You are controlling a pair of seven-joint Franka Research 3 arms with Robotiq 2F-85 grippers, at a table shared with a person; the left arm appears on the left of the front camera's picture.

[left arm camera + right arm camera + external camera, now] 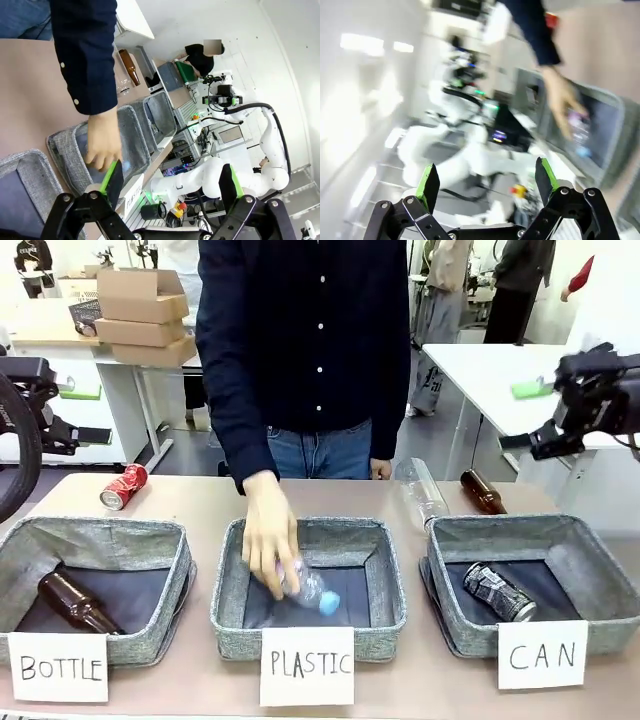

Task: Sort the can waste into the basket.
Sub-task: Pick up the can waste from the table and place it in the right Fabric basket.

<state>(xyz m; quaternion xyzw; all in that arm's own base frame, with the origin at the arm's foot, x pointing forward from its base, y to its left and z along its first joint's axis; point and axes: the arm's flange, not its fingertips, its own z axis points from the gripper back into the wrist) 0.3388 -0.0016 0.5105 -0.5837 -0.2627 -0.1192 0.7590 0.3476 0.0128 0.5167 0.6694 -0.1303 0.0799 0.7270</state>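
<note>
- Left gripper (167, 187): jaws spread wide with nothing between the green pads; it hangs raised over the table's left end, looking down along the row of baskets.
- Right gripper (486, 182): jaws likewise spread and empty; in the front view it sits high at the right, above and beyond the CAN basket (530, 528); it holds no can.
- CAN basket, nearest row, right: the black and silver can (498, 592) lies on its side on the dark lining; I judge that half of the sort is done.
- PLASTIC basket (228, 620), middle: the person's hand (268, 535) reaches in, on a clear plastic bottle (312, 592) with a blue cap; this is not can work.
- BOTTLE basket (100, 530), left: one brown glass bottle (78, 603) lies inside.
- Far strip of the table (200, 500): the red can (123, 486) lies on its side just behind the BOTTLE basket, well apart from the CAN basket; it is the one can left to move, across the whole row.
- Also back there: a second clear bottle (422, 490) and a second brown bottle (482, 491), behind the CAN basket; neither belongs to this task.
</note>
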